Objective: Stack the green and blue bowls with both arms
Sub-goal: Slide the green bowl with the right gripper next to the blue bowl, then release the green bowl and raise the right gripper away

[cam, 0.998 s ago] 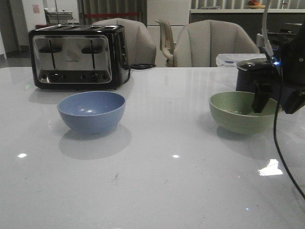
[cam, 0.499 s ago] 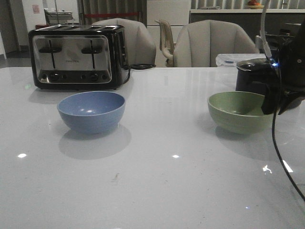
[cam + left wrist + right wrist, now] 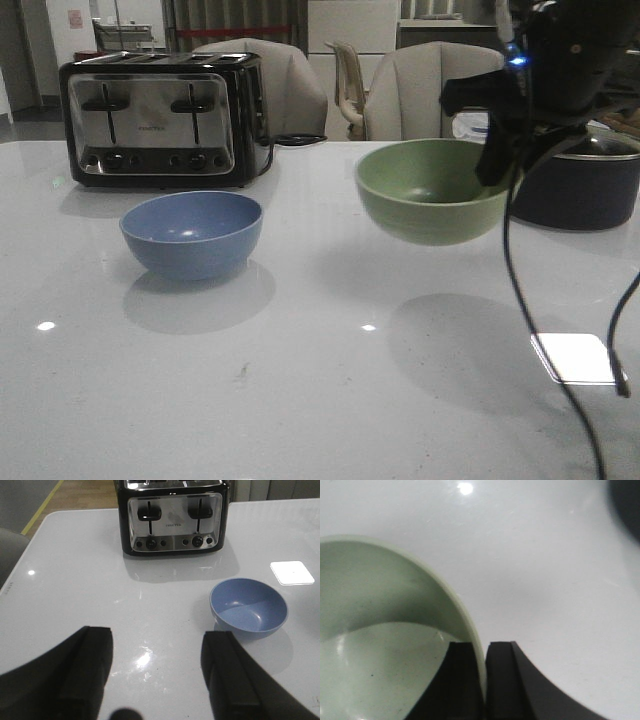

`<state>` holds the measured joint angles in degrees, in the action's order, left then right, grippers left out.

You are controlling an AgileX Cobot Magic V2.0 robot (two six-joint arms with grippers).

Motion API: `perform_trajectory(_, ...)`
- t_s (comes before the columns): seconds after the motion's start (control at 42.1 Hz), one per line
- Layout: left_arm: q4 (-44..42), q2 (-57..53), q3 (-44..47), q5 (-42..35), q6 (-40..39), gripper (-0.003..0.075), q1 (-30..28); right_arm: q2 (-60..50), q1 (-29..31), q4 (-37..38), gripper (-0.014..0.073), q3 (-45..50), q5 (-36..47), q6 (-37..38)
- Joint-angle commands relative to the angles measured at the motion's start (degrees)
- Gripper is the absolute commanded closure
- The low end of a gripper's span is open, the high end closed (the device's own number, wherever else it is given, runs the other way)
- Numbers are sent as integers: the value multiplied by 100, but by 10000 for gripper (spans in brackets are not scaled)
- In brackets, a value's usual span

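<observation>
Where chairs (image 3: 430, 90) stand, glossy white table (image 3: 300, 380)

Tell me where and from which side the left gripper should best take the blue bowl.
Probably the rim, from above: the blue bowl sits upright and open on the table, its thin wall fitting between the fingers of the open left gripper, one inside and one outside. The near rim looks easiest, since the toaster stands behind it.
</observation>
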<state>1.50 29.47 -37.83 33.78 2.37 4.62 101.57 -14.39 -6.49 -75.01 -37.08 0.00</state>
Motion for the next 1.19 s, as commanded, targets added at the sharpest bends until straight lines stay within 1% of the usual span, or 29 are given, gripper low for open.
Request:
perform_trajectory(0.0, 41, 56, -160, -537, -29, 262, -18, -172, -323, -142, 559, -167, 203, -54)
perform_trajectory(0.095, 41, 56, -160, -537, -29, 262, -18, 30, -579, -142, 559, -167, 343, -54)
perform_trajectory(0.214, 41, 56, -160, -537, -29, 262, -18, 295, -747, -147, 557, -167, 513, -54)
perform_trajectory(0.285, 41, 56, -160, -537, -29, 262, -18, 421, -783, -179, 520, -167, 551, -54)
perform_trajectory(0.309, 41, 56, -160, -537, -29, 262, -18, 454, -783, -180, 497, -167, 560, -54)
perform_trajectory(0.38, 41, 56, -160, -537, -29, 262, -18, 494, -783, -184, 384, -167, 574, -54)
perform_trajectory(0.404, 41, 56, -160, -537, -29, 262, -18, 494, -783, -184, 329, -167, 572, -54)
perform_trajectory(0.475, 41, 56, -160, -537, -29, 262, -18, 479, -783, -184, 200, -167, 613, -54)
perform_trajectory(0.523, 41, 56, -160, -537, -29, 262, -18, 450, -783, -184, 132, -167, 634, -54)
perform_trajectory(0.571, 41, 56, -160, -537, -29, 262, -18, 405, -783, -184, 99, -167, 634, -54)
perform_trajectory(0.666, 55, 56, -160, -537, -29, 262, -18, 152, -783, -165, 91, -167, 589, -54)
perform_trajectory(0.761, 68, 56, -160, -547, -29, 262, -18, -243, -787, -68, 91, -167, 370, -80)
perform_trajectory(0.903, 139, 147, -160, -547, -29, 262, 91, -1075, -937, -55, 91, -23, -37, -617)
perform_trajectory(1.046, 101, 458, -160, -547, -19, 262, 325, -2044, -1072, -25, 91, 535, -99, -719)
perform_trajectory(1.165, 92, 845, -183, -547, 86, 262, 528, -2953, -1072, -8, 91, 1229, -107, -719)
